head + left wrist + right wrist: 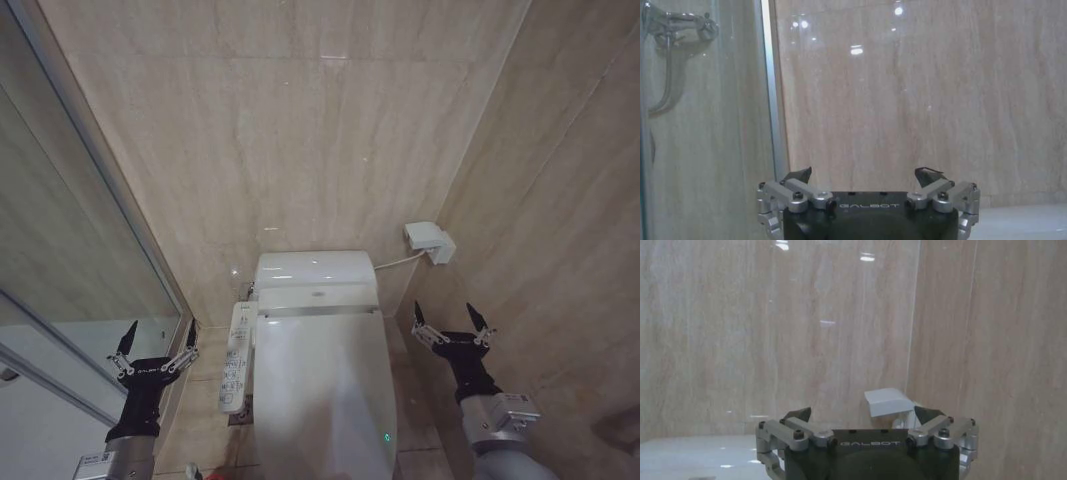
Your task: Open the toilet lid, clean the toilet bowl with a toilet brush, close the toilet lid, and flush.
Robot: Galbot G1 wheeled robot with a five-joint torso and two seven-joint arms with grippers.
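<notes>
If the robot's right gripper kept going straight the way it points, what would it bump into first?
Probably the small white box on the tiled wall. The open right gripper points that way with nothing between, though the depth is hard to judge.

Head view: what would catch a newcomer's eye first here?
The white toilet, its toilet lid closed, stands centred against the beige stone wall, with a button panel on its side. The left tool and right tool hang open on either side of it, touching nothing.
</notes>
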